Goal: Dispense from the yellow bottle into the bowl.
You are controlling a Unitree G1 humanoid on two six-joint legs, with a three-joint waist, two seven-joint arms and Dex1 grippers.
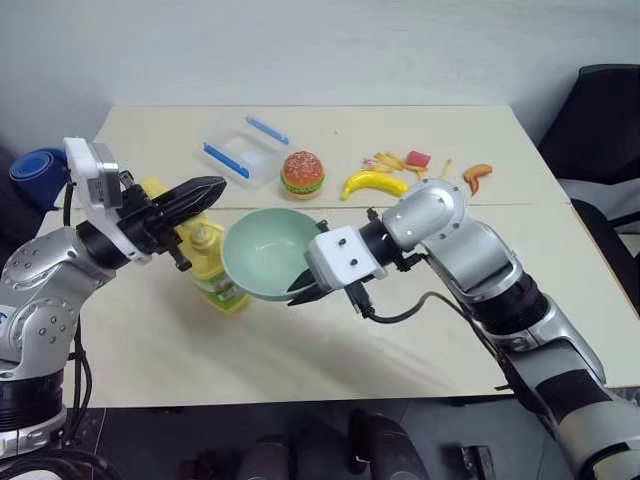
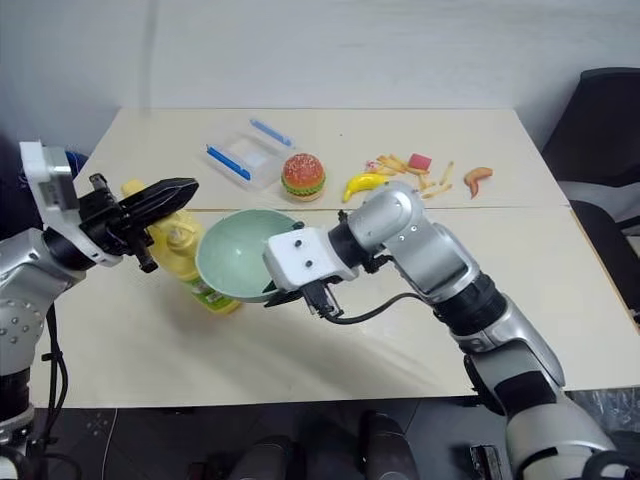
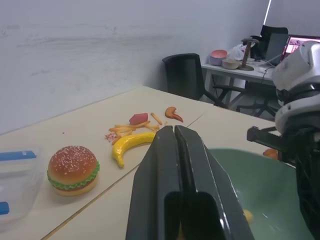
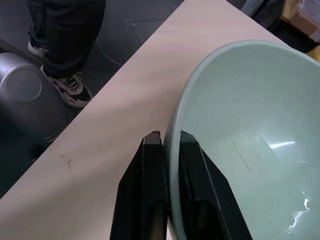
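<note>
The yellow bottle [image 1: 206, 256] stands on the table at the left, with a green-and-white label near its base. My left gripper [image 1: 212, 189] is shut with nothing between its fingers and reaches across the bottle's top; whether it touches the pump I cannot tell. The pale mint-green bowl [image 1: 266, 250] is lifted and tilted, right beside the bottle. My right gripper [image 4: 167, 137] is shut on the bowl's [image 4: 250, 135] rim, one finger inside and one outside. The left wrist view looks along the shut fingers [image 3: 192, 150] to the bowl [image 3: 260, 195] beyond.
Behind the bowl lie a clear box with blue clips [image 1: 243, 150], a toy burger [image 1: 302, 173], a banana [image 1: 373, 183], fries with small food pieces [image 1: 405, 161] and an orange piece [image 1: 477, 177]. A black chair [image 1: 603, 125] stands at the right. A person's legs [image 4: 65, 30] are beside the table.
</note>
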